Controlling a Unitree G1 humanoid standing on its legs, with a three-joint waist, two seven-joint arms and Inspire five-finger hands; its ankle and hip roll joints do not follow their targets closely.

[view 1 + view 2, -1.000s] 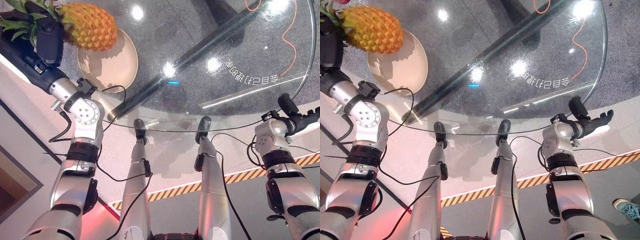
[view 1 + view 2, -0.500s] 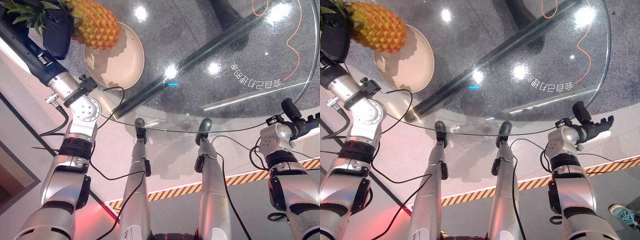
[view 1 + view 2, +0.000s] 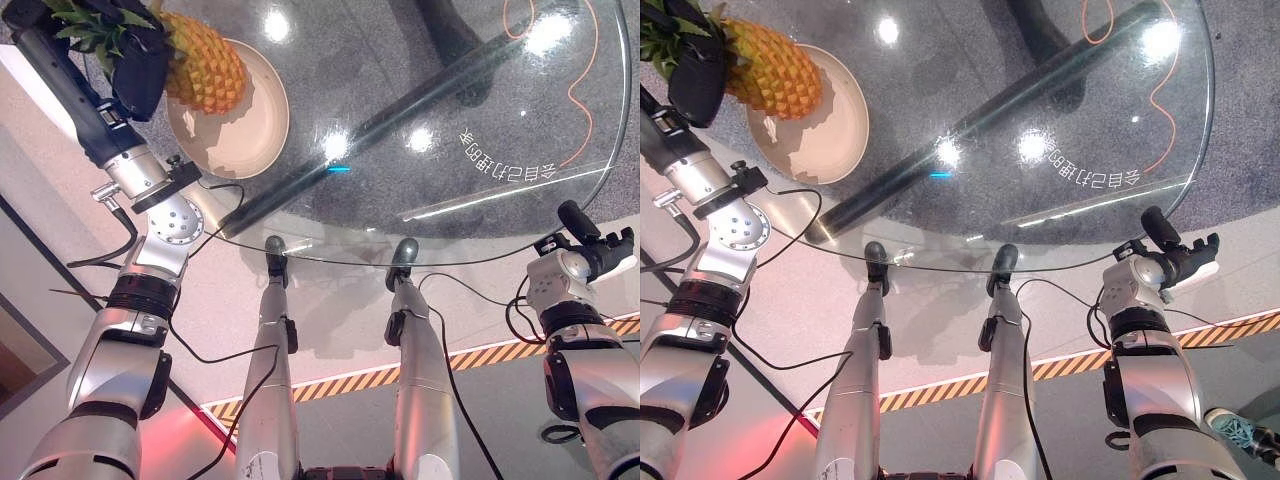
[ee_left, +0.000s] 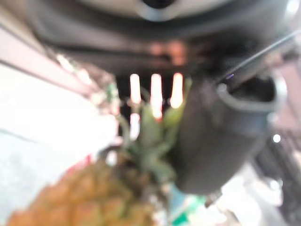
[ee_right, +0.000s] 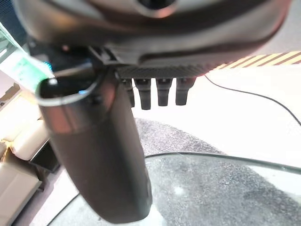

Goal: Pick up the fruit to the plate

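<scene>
In the left eye view the left hand (image 3: 138, 60) has its fingers curled round the leafy crown of the pineapple (image 3: 205, 62), which hangs tilted with its body over the far left rim of the plate (image 3: 262, 130) on the round glass worktop (image 3: 480, 100); whether the fruit touches the plate I cannot tell. The right hand (image 3: 600, 245) hangs off the worktop's near edge, holding nothing. In the right eye view the pineapple shows the same way, its lower end above the plate's bowl. In the left wrist view the green leaves sit against the dark thumb and the orange body hangs past them. In the right wrist view the right hand's fingers (image 5: 155, 92) look short from this angle, but the hand is open and empty. The fruit looks heavy and stiff, with a rough rind that resists slipping; held by the crown it may swing, and leaves could tear, so a grip round the body would likely be steadier.
</scene>
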